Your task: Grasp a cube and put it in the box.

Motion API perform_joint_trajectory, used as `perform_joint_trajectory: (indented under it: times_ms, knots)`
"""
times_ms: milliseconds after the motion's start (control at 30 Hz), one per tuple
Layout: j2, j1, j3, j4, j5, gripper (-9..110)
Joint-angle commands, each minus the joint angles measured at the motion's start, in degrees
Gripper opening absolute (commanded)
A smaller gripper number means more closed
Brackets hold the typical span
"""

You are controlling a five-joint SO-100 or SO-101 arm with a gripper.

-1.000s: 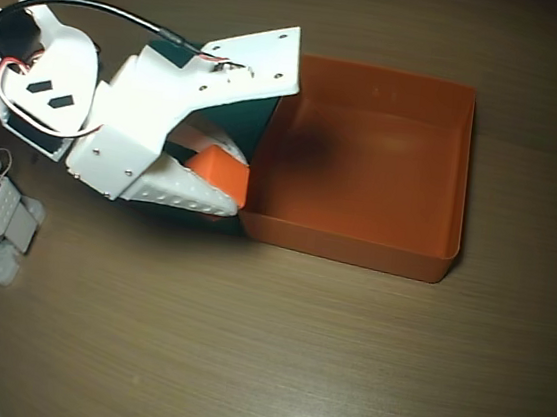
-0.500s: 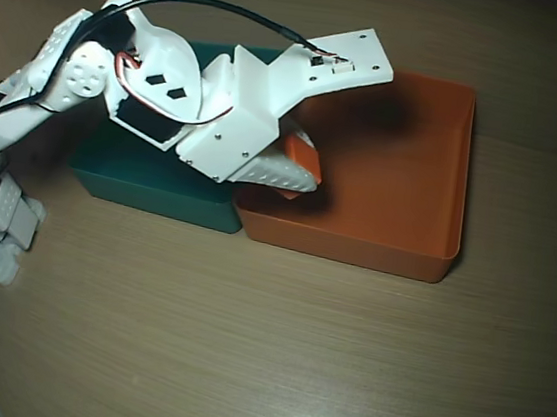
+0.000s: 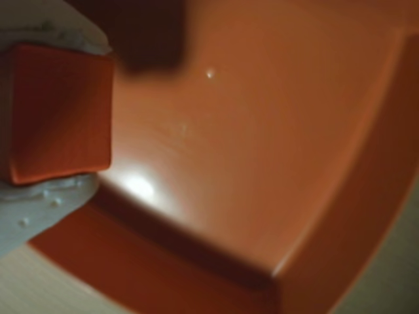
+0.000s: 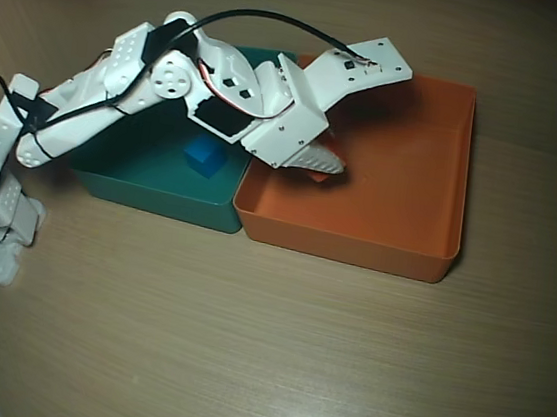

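The gripper [image 4: 326, 166] is closed on the cube [image 3: 57, 111], which sits clamped between the two white fingers [image 3: 39, 206] with no visible gap on either side in the wrist view. In that view the cube occupies the upper left, one finger above it and one below, and the floor of the box [image 3: 262, 150] fills the frame beneath and to the right. The governing relation for the coming move is vertical: the cube hangs directly over the interior of the box, inside the near wall, so a release would drop it straight onto the floor rather than onto the rim. In the overhead view the gripper reaches over the left part of the box [image 4: 399, 207], just past the wall that it shares with the teal-green box [image 4: 151, 179], in which a small blue cube [image 4: 204, 155] lies. There the held cube is almost entirely hidden under the fingers; only a sliver of orange appears to show at the tips, and it is hard to separate from the box floor. The cube presents a plain, matte orange face with slightly rounded edges, close in colour to the box. A dark shadow falls on the floor near it.
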Motion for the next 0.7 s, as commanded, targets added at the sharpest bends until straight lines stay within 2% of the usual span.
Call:
perform_joint_trajectory:
  times_ms: [0,433,533,667]
  knots:
    - [-1.23,-1.05,-7.91,0.09,0.18,-5]
    - [-8.53,-1.93,-15.03,0.09,0.18,-4]
    - [-8.53,-1.93,-15.03,0.09,0.18,4]
    - [-8.53,-1.76,-14.94,0.00,0.18,22]
